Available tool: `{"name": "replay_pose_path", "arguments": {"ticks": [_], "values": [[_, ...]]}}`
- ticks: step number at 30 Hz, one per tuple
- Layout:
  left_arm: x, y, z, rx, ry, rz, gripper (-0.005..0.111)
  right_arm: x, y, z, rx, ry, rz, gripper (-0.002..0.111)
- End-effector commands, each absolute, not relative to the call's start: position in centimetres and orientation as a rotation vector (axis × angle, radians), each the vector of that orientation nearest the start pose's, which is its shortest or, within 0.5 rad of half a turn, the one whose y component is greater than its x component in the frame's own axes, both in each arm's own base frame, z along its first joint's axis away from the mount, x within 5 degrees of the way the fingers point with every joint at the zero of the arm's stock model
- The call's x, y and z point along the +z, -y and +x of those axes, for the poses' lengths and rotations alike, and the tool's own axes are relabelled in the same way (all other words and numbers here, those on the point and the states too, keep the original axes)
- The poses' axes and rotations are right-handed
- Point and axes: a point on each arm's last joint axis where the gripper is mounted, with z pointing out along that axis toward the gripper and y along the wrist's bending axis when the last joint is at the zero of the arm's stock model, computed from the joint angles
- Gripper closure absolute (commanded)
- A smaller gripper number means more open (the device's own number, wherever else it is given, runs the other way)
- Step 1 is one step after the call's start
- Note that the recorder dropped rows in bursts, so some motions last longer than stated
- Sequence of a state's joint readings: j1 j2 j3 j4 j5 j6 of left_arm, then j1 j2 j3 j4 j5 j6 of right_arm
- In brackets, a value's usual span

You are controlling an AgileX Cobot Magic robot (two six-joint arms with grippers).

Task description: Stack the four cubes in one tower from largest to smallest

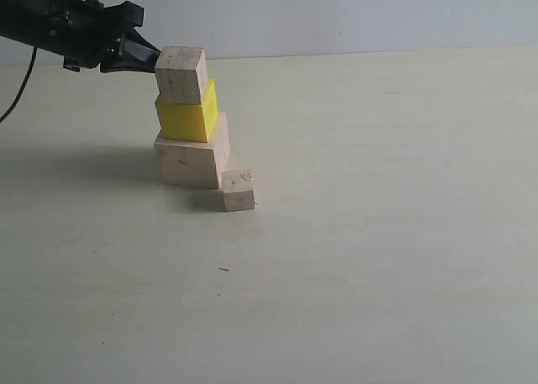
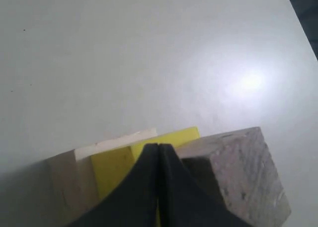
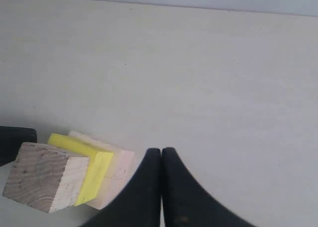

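Three cubes stand stacked: a large wood cube (image 1: 192,159) on the table, the yellow cube (image 1: 187,117) on it, and a medium wood cube (image 1: 181,73) on top, set slightly askew. The small wood cube (image 1: 238,190) lies on the table at the large cube's front right corner. My left gripper (image 1: 153,59) is shut, with its tips at the medium cube's left face and nothing held. In the left wrist view its tips (image 2: 158,147) sit beside the medium cube (image 2: 243,172), over the yellow cube (image 2: 114,167). My right gripper (image 3: 161,152) is shut and empty, away from the stack (image 3: 94,170).
The pale tabletop (image 1: 387,233) stretches wide to the right and front of the stack. A black cable (image 1: 21,86) hangs from the left arm at the far left. A light wall (image 1: 336,14) runs behind the table.
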State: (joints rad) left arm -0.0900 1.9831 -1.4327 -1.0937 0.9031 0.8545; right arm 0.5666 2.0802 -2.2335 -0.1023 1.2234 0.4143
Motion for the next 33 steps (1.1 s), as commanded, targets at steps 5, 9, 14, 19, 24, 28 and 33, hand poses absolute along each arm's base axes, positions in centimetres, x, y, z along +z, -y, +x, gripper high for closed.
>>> {"name": "replay_pose_path", "arguments": {"ticks": [5,9,14,19,24,28,33], "values": [[22.3,10.2,41.2,-1.031,-2.393,0.378,0.107,36.2,-23.8,39.2,0.256,-2.541,-0.201,0.108],[22.4,9.7,41.3,-1.029,-2.394,0.352,0.107,35.5,-23.8,39.6,0.230,-2.549,-0.215,0.108],[22.9,8.6,41.2,-1.015,-2.408,0.336,0.107,32.9,-23.7,41.0,0.308,-2.635,-0.187,0.108],[22.8,8.3,41.1,-1.018,-2.431,0.334,0.107,30.5,-23.0,42.6,0.439,-2.719,-0.127,0.108],[22.3,8.3,40.8,-1.019,-2.450,0.328,0.107,28.8,-23.3,43.2,0.600,-2.772,-0.132,0.108],[21.4,8.3,40.3,-1.024,-2.479,0.312,0.107,27.7,-24.0,43.3,0.677,-2.804,-0.117,0.108],[20.1,6.9,39.8,-1.015,-2.516,0.242,0.107,27.3,-24.3,43.3,0.727,-2.819,-0.108,0.108]]}}
